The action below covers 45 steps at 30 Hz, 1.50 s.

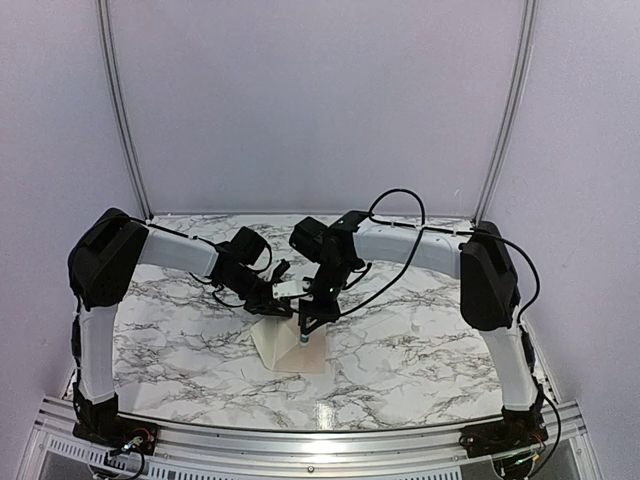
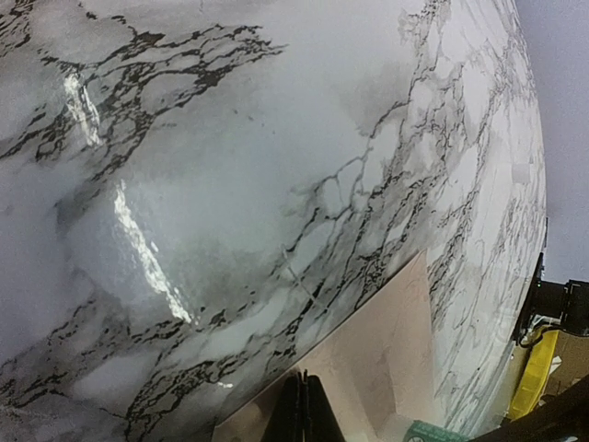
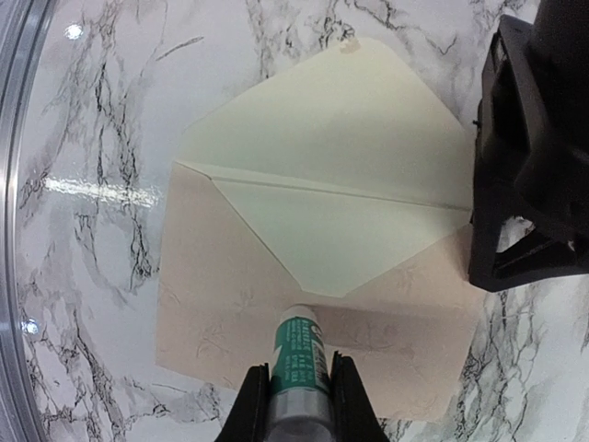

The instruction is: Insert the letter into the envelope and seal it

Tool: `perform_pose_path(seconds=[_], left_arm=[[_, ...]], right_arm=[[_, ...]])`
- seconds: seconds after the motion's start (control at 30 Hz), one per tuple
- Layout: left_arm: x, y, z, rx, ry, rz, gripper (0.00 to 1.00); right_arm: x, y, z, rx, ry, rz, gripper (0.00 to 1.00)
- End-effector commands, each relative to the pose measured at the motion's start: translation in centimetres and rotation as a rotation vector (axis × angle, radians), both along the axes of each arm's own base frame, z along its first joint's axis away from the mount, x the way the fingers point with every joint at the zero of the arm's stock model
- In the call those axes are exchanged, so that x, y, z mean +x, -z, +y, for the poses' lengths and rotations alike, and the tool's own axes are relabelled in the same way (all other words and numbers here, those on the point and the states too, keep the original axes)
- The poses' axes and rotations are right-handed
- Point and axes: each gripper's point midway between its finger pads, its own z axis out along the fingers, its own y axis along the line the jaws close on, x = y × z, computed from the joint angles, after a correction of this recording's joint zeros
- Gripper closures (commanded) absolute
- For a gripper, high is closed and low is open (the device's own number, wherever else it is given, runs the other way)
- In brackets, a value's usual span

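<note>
The envelope (image 3: 221,295) lies flat on the marble table with its cream flap (image 3: 340,129) open and pointing left. Its body is pinkish-tan with faint print, and a cream triangle shows in its V-shaped mouth. The letter does not show as a separate sheet; whether that cream triangle is the letter I cannot tell. My right gripper (image 3: 302,368) is shut on a green-labelled glue stick (image 3: 302,341), whose white tip is on the body just right of the V's point. My left gripper (image 2: 309,379) is shut, with its tips down on the envelope's (image 2: 386,350) far edge.
In the top view both arms meet over the envelope (image 1: 290,350) at the middle of the marble table (image 1: 180,330). An aluminium rail (image 1: 320,435) runs along the near edge. Pale walls enclose the back and sides. A yellow object (image 2: 529,373) lies off the table's edge.
</note>
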Motion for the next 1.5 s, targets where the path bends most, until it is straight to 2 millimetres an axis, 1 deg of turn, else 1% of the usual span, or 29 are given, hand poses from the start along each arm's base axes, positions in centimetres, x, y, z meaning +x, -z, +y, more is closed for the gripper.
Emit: perform_pose_path(seconds=[0.0, 0.17, 0.23, 0.5, 0.7, 0.8, 0.87, 1.1, 1.27, 1.47], left_arm=[[-0.9, 2.9, 1.2, 0.069, -0.010, 0.057, 1.00], [-1.0, 3.0, 1.1, 0.067, -0.007, 0.062, 1.00], [-1.0, 3.1, 1.1, 0.067, -0.005, 0.063, 1.00], [-1.1, 2.9, 1.0, 0.061, 0.002, 0.063, 1.00], [-1.1, 2.9, 1.0, 0.058, 0.004, 0.063, 1.00], [-1.0, 2.9, 1.0, 0.058, 0.004, 0.061, 1.00], [-1.0, 2.9, 1.0, 0.059, 0.003, 0.062, 1.00], [-1.0, 2.9, 1.0, 0.060, 0.003, 0.061, 1.00], [-0.9, 3.0, 1.0, 0.064, -0.001, 0.062, 1.00], [-0.8, 3.1, 1.0, 0.063, -0.003, 0.063, 1.00]], right_arm=[[-1.2, 0.7, -0.2, -0.040, -0.001, 0.029, 1.00], [1.5, 0.8, 0.4, -0.044, 0.071, -0.091, 1.00], [2.2, 0.8, 0.5, -0.049, 0.090, -0.112, 1.00], [4.0, 0.7, 0.7, -0.053, 0.138, -0.173, 1.00], [4.7, 0.4, 0.8, -0.040, 0.155, -0.186, 1.00], [4.3, 0.3, 1.0, -0.030, 0.148, -0.165, 1.00], [3.6, 0.4, 1.0, -0.028, 0.130, -0.136, 1.00], [-0.1, 1.2, 0.3, -0.056, 0.049, -0.008, 1.00], [-1.4, 1.4, -0.3, -0.068, 0.027, 0.037, 1.00], [-2.7, 1.2, -0.3, -0.056, 0.008, 0.068, 1.00]])
